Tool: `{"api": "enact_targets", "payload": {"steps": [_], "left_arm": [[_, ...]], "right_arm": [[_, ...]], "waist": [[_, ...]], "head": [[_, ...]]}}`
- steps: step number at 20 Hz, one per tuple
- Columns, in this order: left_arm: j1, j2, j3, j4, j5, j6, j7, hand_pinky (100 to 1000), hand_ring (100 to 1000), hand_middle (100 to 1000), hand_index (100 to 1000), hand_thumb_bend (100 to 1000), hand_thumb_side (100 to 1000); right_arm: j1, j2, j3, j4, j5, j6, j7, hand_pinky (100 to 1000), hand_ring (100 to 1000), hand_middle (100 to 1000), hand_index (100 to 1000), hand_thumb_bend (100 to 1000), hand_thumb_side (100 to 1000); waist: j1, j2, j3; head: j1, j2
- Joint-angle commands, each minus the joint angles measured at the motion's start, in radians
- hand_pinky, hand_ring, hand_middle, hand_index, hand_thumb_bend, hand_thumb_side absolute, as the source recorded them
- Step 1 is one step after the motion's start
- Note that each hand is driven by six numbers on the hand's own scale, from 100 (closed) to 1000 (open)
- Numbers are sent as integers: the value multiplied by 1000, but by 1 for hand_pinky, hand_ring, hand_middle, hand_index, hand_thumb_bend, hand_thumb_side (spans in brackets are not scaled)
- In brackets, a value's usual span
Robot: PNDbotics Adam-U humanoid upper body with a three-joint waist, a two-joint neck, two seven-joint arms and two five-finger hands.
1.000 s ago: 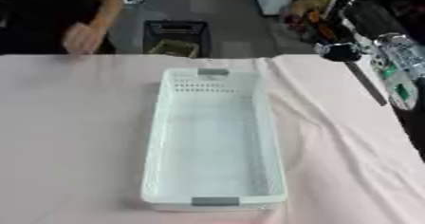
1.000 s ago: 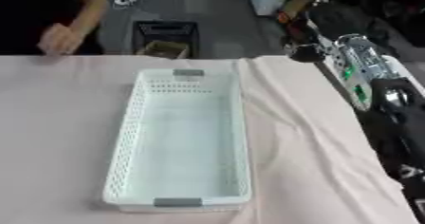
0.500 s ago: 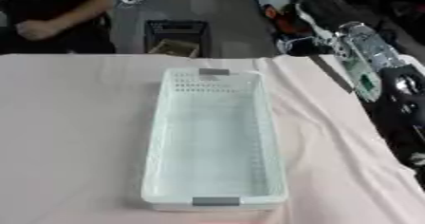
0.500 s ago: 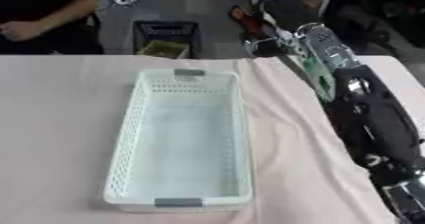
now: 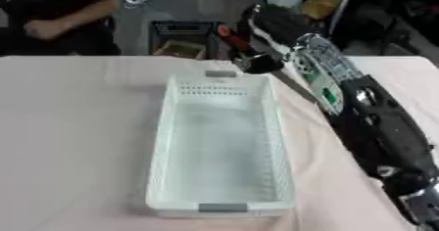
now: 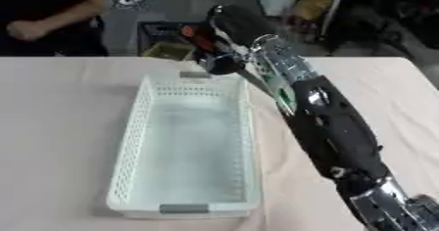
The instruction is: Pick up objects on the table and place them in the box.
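Note:
A long white slotted box (image 5: pixel 163 142) lies lengthwise on the pink tablecloth (image 5: pixel 77 127), and nothing shows inside it. My right arm reaches from the lower right up to the box's far right corner. There my right hand (image 5: pixel 267 27) hangs just above the rim, its fingers curled round a small object with a red part (image 6: pixel 194 33) and a black rounded end (image 6: pixel 220 64). No more of that object can be made out. My left hand shows in neither view.
Beyond the table's far edge a black crate (image 5: pixel 182 33) stands on the floor, and a person in dark clothes (image 5: pixel 53 14) is at the far left, touching nothing. The cloth is creased right of the box, under my arm.
My right arm has swung in from the right edge toward the left, carrying the held object to just over the box's far right corner.

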State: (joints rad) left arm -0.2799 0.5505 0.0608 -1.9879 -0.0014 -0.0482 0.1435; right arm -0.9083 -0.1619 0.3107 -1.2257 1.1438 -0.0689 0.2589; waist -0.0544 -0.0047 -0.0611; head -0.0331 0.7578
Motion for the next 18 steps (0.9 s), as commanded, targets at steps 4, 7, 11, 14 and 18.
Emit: {"api": "enact_targets", "payload": {"steps": [4, 7, 11, 14, 18], "left_arm": [[-22, 3, 0, -12, 8, -1, -8, 664, 682, 707, 816, 233, 1000], [-23, 2, -1, -12, 8, -1, -9, 665, 683, 707, 816, 233, 1000], [-23, 1, -1, -12, 8, -1, -9, 665, 683, 708, 817, 232, 1000], [-23, 1, 0, -12, 8, -1, -8, 665, 683, 708, 817, 232, 1000], [-22, 1, 1, -12, 8, -2, -7, 665, 683, 709, 817, 231, 1000]], "right_arm": [[-24, 57, 31, 19, 13, -48, 12, 255, 371, 202, 391, 100, 212], [-9, 80, 42, 42, 14, -71, 16, 285, 399, 237, 428, 100, 205], [12, 94, 59, 76, 13, -140, 51, 487, 629, 606, 727, 100, 790], [19, 93, 53, 101, 12, -191, 91, 555, 719, 754, 807, 107, 921], [24, 89, 45, 118, 11, -221, 114, 583, 753, 815, 848, 226, 980]], "waist": [[8, -6, 3], [8, -5, 4], [7, -4, 5], [7, -4, 4], [7, -4, 3]], "head": [[-22, -11], [-25, -12], [-25, -13], [-24, -15], [-24, -15]]}}
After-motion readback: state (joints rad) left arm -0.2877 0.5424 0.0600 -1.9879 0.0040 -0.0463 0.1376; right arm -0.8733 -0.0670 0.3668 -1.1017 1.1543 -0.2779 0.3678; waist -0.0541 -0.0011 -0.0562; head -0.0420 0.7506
